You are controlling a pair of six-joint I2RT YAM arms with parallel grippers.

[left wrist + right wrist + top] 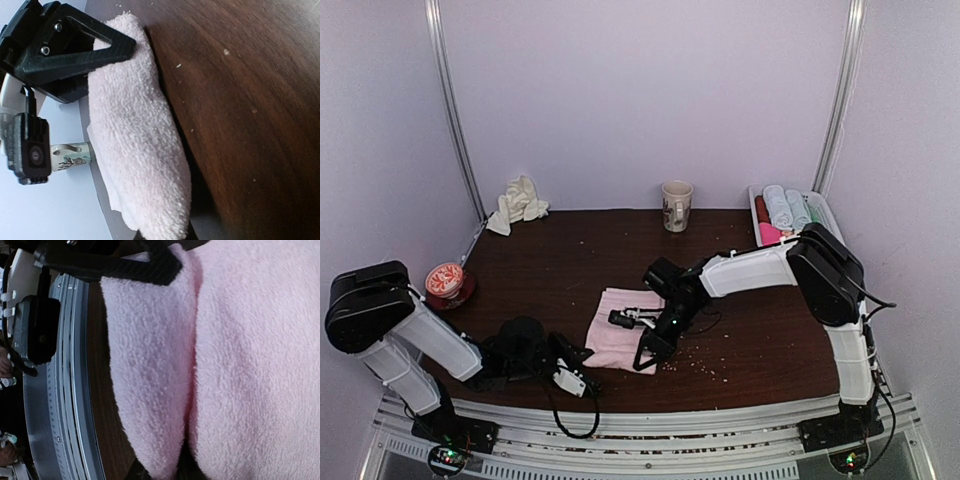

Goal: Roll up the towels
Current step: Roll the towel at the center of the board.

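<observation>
The pale pink towel (620, 328) lies on the dark table (760, 340) in the middle, its near edge folded over into a thick roll. My left gripper (580, 373) is at the towel's near left corner and my right gripper (648, 355) at its near right edge. In the left wrist view the rolled edge (135, 150) runs down into my jaws, which it hides. In the right wrist view the fold (150, 365) does the same. The left is shut on the towel; the right is slightly open and opening. The cream-white towel (517, 203) lies crumpled at the back left.
A mug (676, 205) stands at the back middle. A white tray (823, 212) with rolled towels sits at the back right. A red-lidded round container (447, 282) stands at the left edge. Crumbs speckle the table by the right gripper.
</observation>
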